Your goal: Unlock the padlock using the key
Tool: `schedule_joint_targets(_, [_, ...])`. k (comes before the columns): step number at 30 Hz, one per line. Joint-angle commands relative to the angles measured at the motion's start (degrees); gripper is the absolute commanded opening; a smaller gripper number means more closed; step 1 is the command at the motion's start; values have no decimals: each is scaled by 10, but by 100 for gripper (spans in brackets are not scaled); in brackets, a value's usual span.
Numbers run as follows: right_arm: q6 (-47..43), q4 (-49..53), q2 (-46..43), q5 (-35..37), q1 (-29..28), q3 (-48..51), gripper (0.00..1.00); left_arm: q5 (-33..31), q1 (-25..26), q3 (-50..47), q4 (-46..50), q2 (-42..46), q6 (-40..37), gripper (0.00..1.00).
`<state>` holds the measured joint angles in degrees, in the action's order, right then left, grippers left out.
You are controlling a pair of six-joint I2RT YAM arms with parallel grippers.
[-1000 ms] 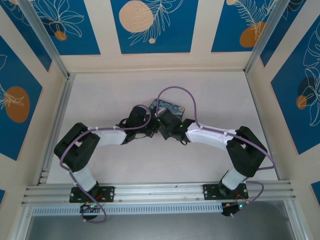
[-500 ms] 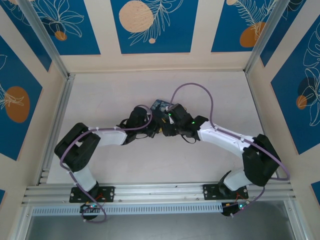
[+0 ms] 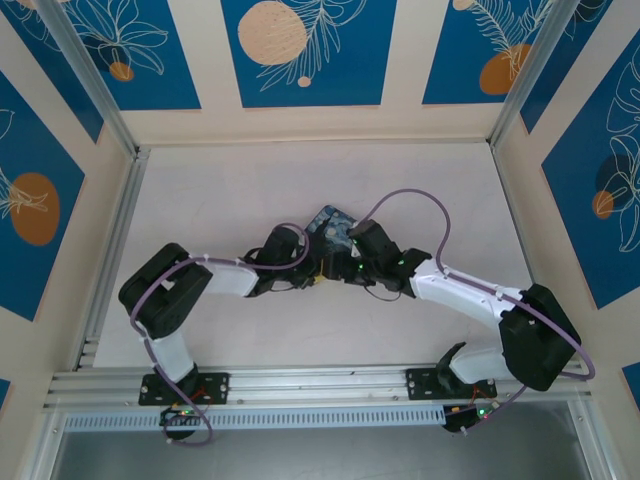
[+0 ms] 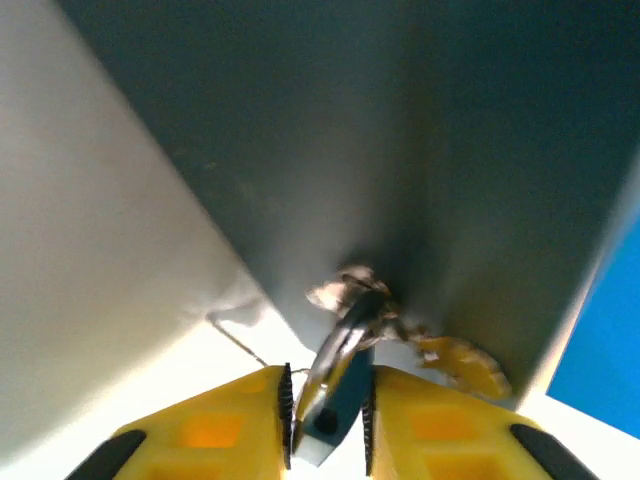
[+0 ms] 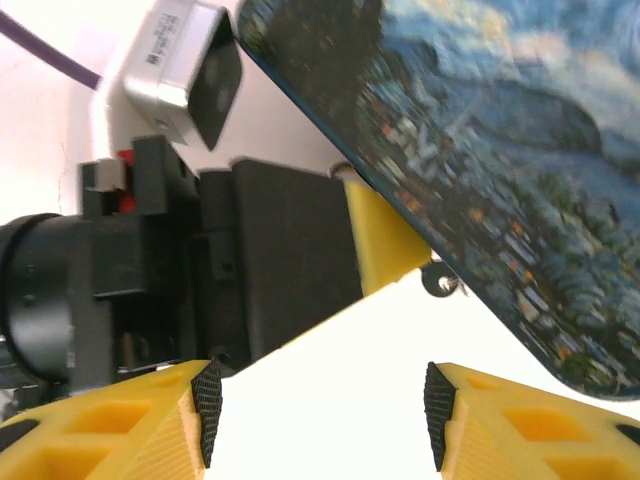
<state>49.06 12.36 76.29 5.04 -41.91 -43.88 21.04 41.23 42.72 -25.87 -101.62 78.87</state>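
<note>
Padlock: the little silvery-blue padlock point(image 4: 338, 400) sits right between the yellow fingers of the left gripper point(image 4: 326, 425), close under the edge of the dark painted tin point(image 4: 400, 150)
Left gripper: its fingers stand close on both sides of the padlock; I cannot tell if they squeeze it or just sit beside it
Right gripper: the right gripper point(image 5: 320, 400) is spread wide with nothing between its fingers, and it is near the tin, facing the other arm's hand
Key: I cannot pick out the key for sure; a thin shiny bit point(image 4: 345, 340) runs from the padlock up to the tin, but it could be the loop of the lock or the key
Place: both arms meet at the tin in the middle of the table point(image 3: 200, 190)
Done: only the left gripper is at the padlock, and that looks like the most that is done
Left to do: I see no open loop, so I think the lock is not yet open; the key has to go in and turn
</note>
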Motion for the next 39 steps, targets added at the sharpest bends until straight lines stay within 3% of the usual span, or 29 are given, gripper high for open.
schedule_joint_targets(1, [68,-37,-4,-10,-3,20,57,-19,5,-22,17,27,-13,50])
schedule_joint_targets(3, [79,-41,-4,-4,-1,25,57,-35,4,-29,37,53,-21,66])
schedule_joint_targets(6, [94,-52,1,0,3,28,57,-63,2,-36,80,95,-33,80])
schedule_joint_targets(14, [85,-76,51,-28,55,3,57,-143,-12,-27,220,207,-66,100])
schedule_joint_targets(25, [-42,-49,144,-81,159,-135,54,-143,-40,54,308,202,-133,100])
schedule_joint_targets(33, [-73,-127,110,-116,156,-29,51,-87,-88,182,380,114,-240,100])
schedule_joint_targets(39, [-83,-138,159,-111,156,-24,50,-55,-118,252,413,50,-284,100])
